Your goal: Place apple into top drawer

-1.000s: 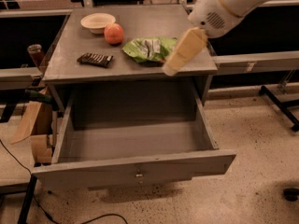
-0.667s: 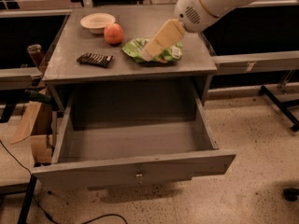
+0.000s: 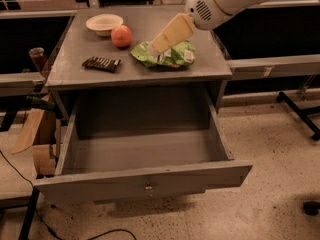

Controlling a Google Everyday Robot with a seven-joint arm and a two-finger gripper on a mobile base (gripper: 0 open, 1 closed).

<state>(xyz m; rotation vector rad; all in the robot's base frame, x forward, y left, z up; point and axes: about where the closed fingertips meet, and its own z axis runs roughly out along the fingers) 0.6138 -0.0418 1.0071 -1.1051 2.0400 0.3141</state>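
The apple (image 3: 121, 35) is red-orange and sits on the cabinet top, just right of a cream bowl (image 3: 104, 23). The top drawer (image 3: 145, 176) is pulled fully open below, grey, with a small lock at its front centre and nothing in it. My gripper (image 3: 155, 48) hangs from the white arm at the upper right. It is over the cabinet top, above the left end of a green bag, a short way right of the apple and apart from it.
A green chip bag (image 3: 172, 55) lies right of the apple under my gripper. A dark snack bar (image 3: 101, 63) lies at the front left of the top. Cardboard (image 3: 35, 134) leans at the cabinet's left. A dark table leg (image 3: 299, 109) stands at the right.
My arm has shifted a little left over the green bag, from its right part to its left end, closer to the apple. Nothing else has moved.
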